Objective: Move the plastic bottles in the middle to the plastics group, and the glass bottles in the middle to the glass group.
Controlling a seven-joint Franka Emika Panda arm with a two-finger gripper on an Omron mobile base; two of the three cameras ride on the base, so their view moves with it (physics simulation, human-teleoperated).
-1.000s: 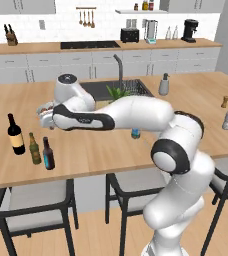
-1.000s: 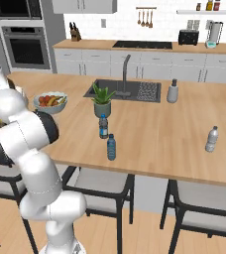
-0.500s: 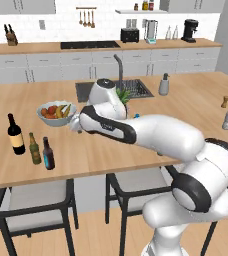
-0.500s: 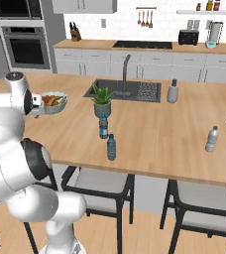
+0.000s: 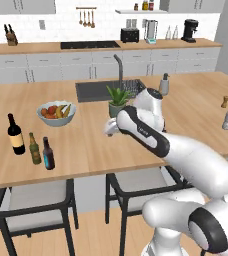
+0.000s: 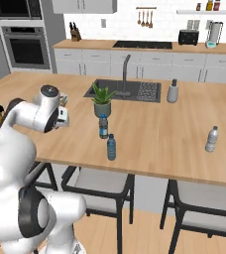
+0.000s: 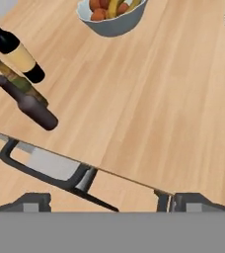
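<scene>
While the slim dark glass bottle point(image 5: 48, 154) already stands beside the olive-green bottle point(image 5: 34, 149), the end effector point(image 7: 104, 200), fingers spread and empty, hovers over the counter point(image 5: 91, 145), two blue plastic bottles point(image 6: 111, 147) unsorted

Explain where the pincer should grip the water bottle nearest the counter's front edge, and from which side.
Grip the water bottle around its straight body, below the dark cap, coming in level from the stool side. It stands upright and apart from the second bottle, so that side looks free.
</scene>
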